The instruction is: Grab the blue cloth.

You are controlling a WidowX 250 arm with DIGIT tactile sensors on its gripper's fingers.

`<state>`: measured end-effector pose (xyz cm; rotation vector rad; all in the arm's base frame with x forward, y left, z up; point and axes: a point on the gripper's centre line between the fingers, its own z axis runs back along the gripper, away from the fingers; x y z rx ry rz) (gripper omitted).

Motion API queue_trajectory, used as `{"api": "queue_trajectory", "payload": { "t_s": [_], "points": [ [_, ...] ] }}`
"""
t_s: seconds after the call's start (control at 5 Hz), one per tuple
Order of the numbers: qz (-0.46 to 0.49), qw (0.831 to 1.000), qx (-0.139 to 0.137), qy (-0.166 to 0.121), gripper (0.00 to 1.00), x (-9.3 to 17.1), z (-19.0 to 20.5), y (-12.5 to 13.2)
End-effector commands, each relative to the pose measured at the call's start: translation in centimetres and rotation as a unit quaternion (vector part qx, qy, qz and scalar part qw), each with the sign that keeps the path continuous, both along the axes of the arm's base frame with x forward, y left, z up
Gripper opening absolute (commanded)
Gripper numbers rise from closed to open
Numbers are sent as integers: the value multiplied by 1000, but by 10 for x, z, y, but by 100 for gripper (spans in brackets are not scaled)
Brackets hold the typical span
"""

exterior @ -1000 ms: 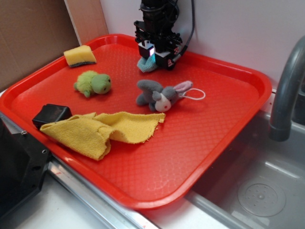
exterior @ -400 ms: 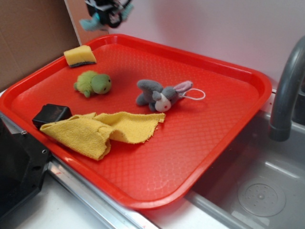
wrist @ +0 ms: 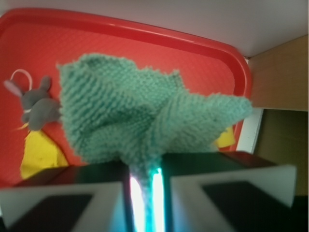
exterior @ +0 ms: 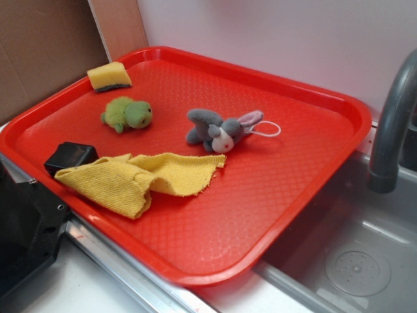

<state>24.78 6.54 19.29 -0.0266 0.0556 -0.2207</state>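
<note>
- Hanging from the gripper [wrist: 143, 193], the fuzzy blue-teal terry cloth [wrist: 140, 116] is pinched between closed jaws, fanning away from the fingertips.
- Below it lies the red plastic tray [wrist: 145, 36], well apart.
- Grasp looks done; the exterior view shows neither arm nor cloth.

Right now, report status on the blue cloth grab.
Gripper shut on blue cloth, out of the exterior view. Cloth hangs above the red tray. Nothing in the way.
</note>
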Motion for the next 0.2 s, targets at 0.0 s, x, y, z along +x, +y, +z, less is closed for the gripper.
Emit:
{"api": "queue_trajectory", "payload": {
  "t_s": [0.0],
  "points": [
    [-5,998,21,-59,0,-1,28,6]
  ]
}}
